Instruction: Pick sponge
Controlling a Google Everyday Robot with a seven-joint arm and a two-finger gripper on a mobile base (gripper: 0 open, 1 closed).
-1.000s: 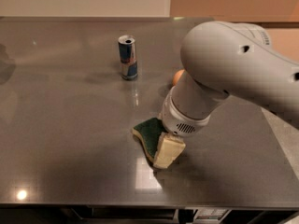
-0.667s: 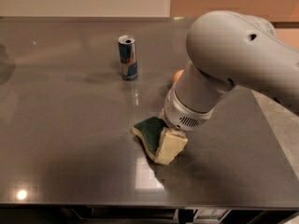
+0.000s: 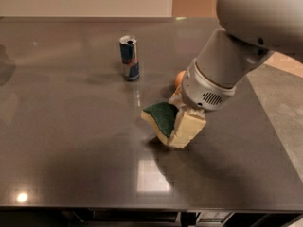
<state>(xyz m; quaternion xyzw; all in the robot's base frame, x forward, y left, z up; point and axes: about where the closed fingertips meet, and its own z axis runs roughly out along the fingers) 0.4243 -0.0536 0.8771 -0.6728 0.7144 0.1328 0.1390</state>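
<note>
The sponge, dark green on top over pale yellow foam, is tilted and held a little above the grey table, with its shadow just beneath it. My gripper is at the table's centre right, coming down from the big white arm. It is shut on the sponge's right end. One cream padded finger shows in front of the sponge; the other is mostly hidden behind it.
A blue and silver drink can stands upright at the back, left of the arm. A small orange object peeks out behind the gripper's wrist. The table's front edge runs along the bottom and its right edge is near the arm.
The arm has risen and shifted right. The sponge has come up off the table with the gripper and now hangs tilted above its shadow.
</note>
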